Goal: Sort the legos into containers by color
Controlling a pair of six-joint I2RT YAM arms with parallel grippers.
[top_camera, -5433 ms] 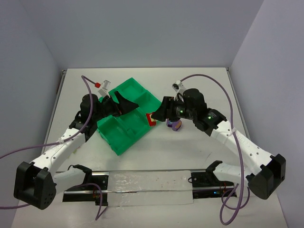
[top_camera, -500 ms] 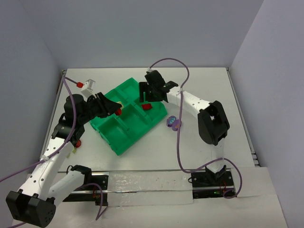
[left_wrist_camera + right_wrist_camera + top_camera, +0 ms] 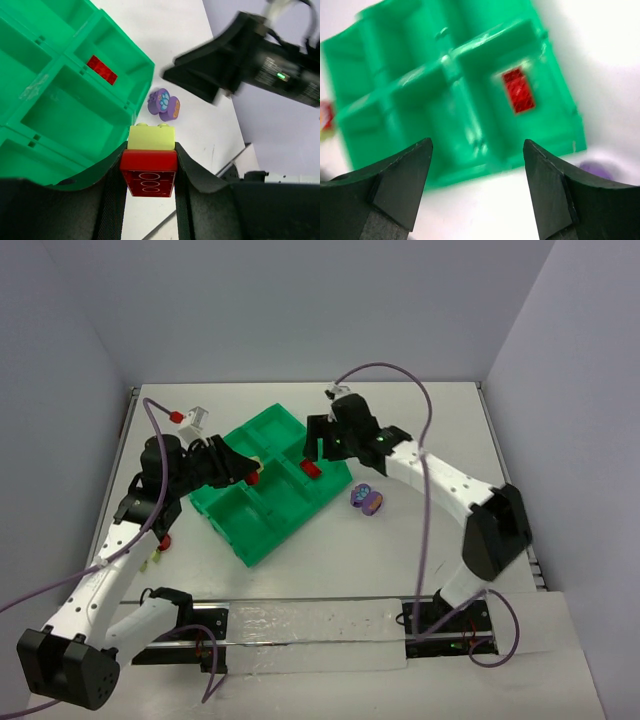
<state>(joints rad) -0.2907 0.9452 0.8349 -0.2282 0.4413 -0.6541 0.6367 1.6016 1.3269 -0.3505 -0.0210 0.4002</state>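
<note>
Bright green plastic tray (image 3: 235, 508) w/ low-walled rectangular compartments sits skewed on the white table (image 3: 330, 565).

Left gripper (image 3: 246, 475) is over the tray's left-middle part, jaws pinched on a small red plastic brick (image 3: 148, 172). A pale yellow-green brick (image 3: 151, 137) is stuck to that brick's far end and pokes out past the fingertips. In the wrist view the stack shows just off the tray (image 3: 55, 105) rim, on the side facing the purple bits.

Second red brick (image 3: 311, 469) lies flat in the compartment at the tray's right corner, seen also from both wrists (image 3: 102, 70) (image 3: 518, 91). The other compartments in view hold nothing.

Right gripper (image 3: 316, 445) is above the tray's far-right edge, near that red brick's compartment. Its jaws are spread w/ nothing between them. Its wrist view is blurred, w/ the tray (image 3: 410, 100) showing between the two fingers (image 3: 400, 185).

Small purple pieces (image 3: 367, 500), one w/ an orange patch, lie on the table just beyond the tray's right corner, not touching it (image 3: 164, 104).
</note>
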